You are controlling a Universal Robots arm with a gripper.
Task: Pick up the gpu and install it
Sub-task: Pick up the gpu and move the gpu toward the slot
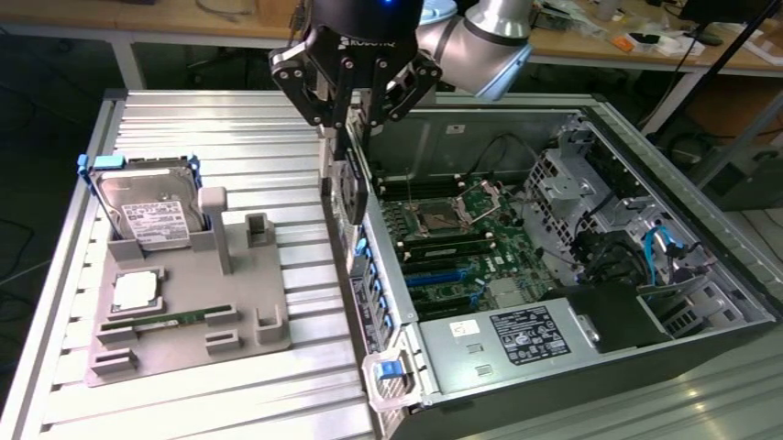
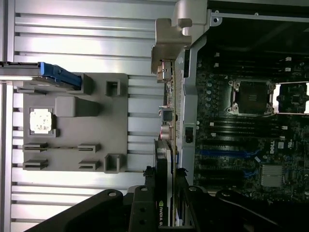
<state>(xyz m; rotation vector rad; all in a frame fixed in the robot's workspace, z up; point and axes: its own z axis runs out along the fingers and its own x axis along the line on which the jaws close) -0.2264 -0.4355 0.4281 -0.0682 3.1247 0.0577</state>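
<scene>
Over the side wall of the open computer case [image 1: 685, 183], on the exterior view's left and just short of the case's motherboard [image 1: 446, 234], the gpu [image 1: 351, 183] hangs on edge. Its long axis is about level, bracket end at the far side, beyond the gripper [image 1: 355, 117]. The jaws pinch the card's upper edge. Judgement: card not yet seated in the case.

Case wall [image 1: 373, 298] close beside gpu [image 1: 351, 183]

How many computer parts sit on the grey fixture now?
3: hard drive standing at its far end, processor chip flat in the middle, RAM stick lying nearer the camera.
</scene>
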